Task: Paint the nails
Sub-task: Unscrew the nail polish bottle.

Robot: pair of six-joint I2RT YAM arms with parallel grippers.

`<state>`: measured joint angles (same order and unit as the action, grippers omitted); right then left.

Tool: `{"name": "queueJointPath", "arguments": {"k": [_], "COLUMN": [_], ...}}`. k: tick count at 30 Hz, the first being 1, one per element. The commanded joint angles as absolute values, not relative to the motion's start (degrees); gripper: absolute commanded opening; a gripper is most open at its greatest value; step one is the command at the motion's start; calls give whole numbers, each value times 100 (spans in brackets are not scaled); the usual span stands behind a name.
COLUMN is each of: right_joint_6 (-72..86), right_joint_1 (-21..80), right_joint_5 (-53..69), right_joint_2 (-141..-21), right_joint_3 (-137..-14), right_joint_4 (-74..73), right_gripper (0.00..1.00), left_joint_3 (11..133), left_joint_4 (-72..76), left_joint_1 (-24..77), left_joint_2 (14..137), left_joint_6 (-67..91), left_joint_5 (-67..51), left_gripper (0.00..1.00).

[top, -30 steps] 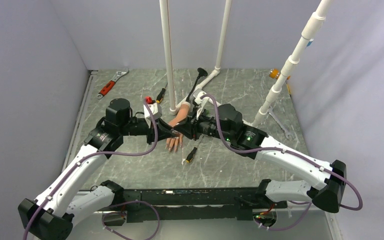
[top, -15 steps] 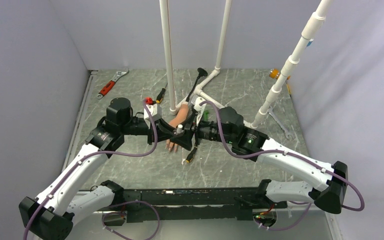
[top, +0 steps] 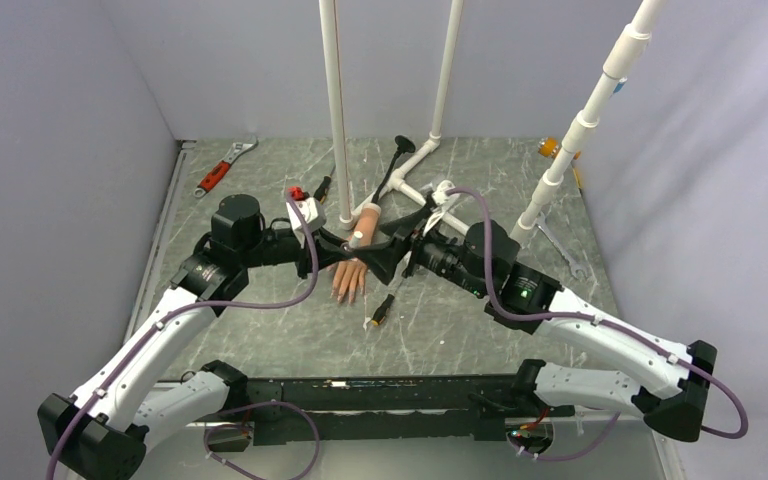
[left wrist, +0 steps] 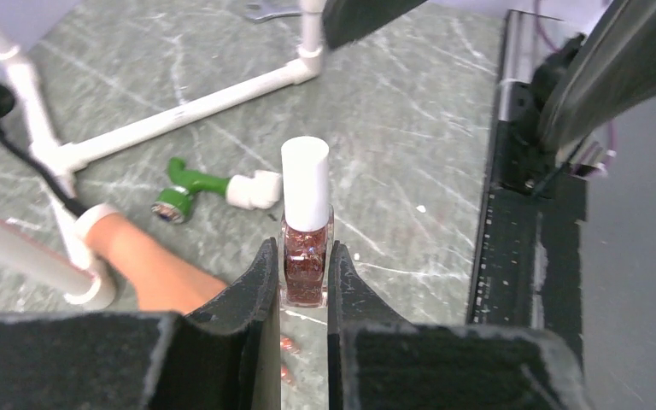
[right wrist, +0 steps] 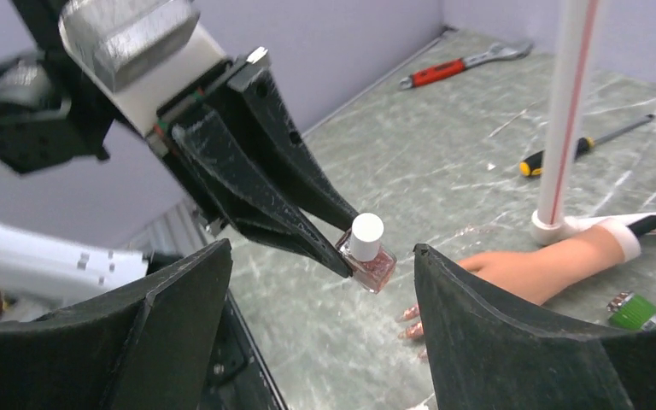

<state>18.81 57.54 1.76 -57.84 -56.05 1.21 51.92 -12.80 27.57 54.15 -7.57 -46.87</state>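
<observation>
Left tool: clamped on the body of a small glass bottle of glittery red-pink polish with a white cylindrical cap, held upright, clear of the grey-green marbled worktop.
Right tool: jaws spread wide, facing the bottle, gripping nothing.
Cap: on the bottle; no brush is out.
Nails: tipping the peach rubber mannequin hand with a white cuff, which lies flat on the worktop below both tools.
Done: the bottle is in hand and offered to the other tool.
Left, likely: uncapping, then brushing all five nails.
Unclear: the nails look faintly reddish but are too small to judge a coat.
</observation>
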Motion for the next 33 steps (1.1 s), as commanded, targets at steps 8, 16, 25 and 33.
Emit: {"name": "queueJointPath", "arguments": {"k": [8,16,25,33], "right_joint_6": [2768,2913,2912,2885], "right_joint_1": [6085,6286,6328,6330], "right_joint_5": [-1780,-2125,-2531,-2550], "right_joint_2": [-6541,-7064,-7188,-7431], "right_joint_3": [-6253,-6553,-6620,-6780], "right_joint_4": [75,204,290,205], "right_gripper": [72,67,52,51], "left_joint_3": [5317,5333,5328,5318], "left_joint_4": [-1105,-1115,-1107,-1108], "left_joint_1": [2761,2764,2764,2765], "left_joint_2": [5274,5316,5254,5232], "left_joint_6": [-613,-594,-591,-599], "left_joint_5": [-3481,-3420,-3408,-3400], "left_gripper": [0,0,0,0]}}
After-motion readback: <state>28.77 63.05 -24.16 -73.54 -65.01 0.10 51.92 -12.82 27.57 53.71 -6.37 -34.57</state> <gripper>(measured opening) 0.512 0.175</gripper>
